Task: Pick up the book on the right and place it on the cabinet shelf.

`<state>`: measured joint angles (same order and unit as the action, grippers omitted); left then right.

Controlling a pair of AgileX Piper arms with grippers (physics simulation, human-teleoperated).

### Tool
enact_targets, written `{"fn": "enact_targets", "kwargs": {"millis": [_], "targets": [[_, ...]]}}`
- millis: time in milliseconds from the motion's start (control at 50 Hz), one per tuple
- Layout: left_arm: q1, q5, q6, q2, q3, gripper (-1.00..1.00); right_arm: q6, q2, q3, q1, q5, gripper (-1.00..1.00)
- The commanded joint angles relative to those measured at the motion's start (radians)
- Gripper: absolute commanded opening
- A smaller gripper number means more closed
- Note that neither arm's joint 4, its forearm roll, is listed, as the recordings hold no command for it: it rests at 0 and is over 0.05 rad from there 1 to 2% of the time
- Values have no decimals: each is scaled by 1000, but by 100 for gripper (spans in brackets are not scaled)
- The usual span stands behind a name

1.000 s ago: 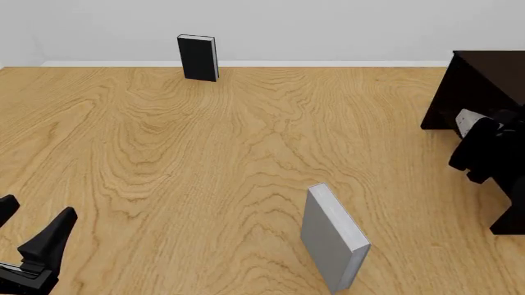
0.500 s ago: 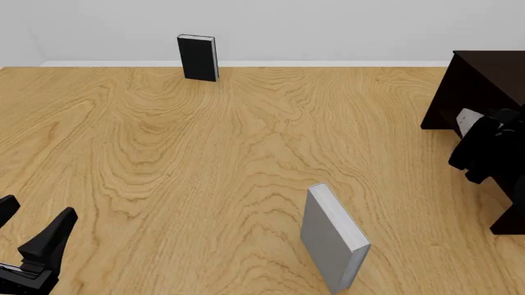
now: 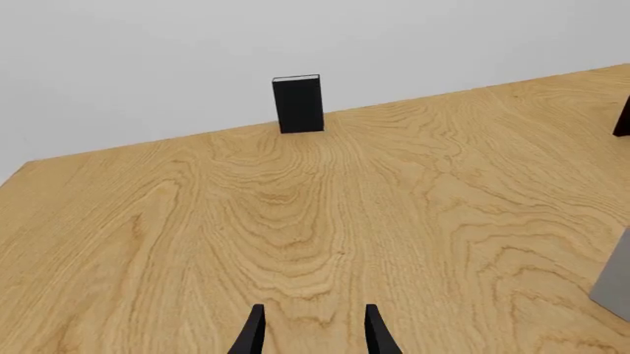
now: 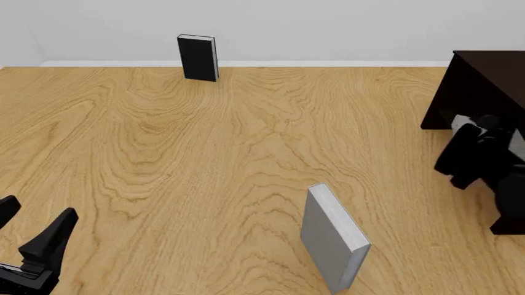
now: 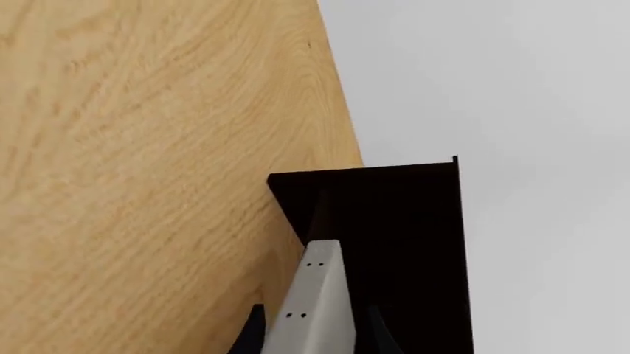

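Nearest me, left gripper (image 4: 29, 230) hovers low over the worktop (image 4: 205, 153) w/ fingers apart, holding nothing. Just ahead, a grey book (image 4: 332, 239) stands upright near the front edge, untouched. Further right, my right gripper (image 4: 463, 144) is open around the book (image 5: 310, 306), light grey, in the dark cabinet (image 4: 484, 86). Farthest back, a black book (image 4: 198, 57) stands upright by the wall.

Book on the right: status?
Left gripper open, holding nothing. Right gripper open around book, in cabinet. Other grey book well apart, not blocking.
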<state>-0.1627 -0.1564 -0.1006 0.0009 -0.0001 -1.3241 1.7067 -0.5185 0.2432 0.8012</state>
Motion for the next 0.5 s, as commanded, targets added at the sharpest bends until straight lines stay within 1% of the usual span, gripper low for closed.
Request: {"fn": "enact_targets", "kwargs": {"millis": [20, 500], "targets": [[-1, 2, 2, 0, 0, 100, 1, 23, -1, -25, 17, 100], [0, 6, 2, 0, 0, 100, 10, 43, 5, -49, 28, 100]]}}
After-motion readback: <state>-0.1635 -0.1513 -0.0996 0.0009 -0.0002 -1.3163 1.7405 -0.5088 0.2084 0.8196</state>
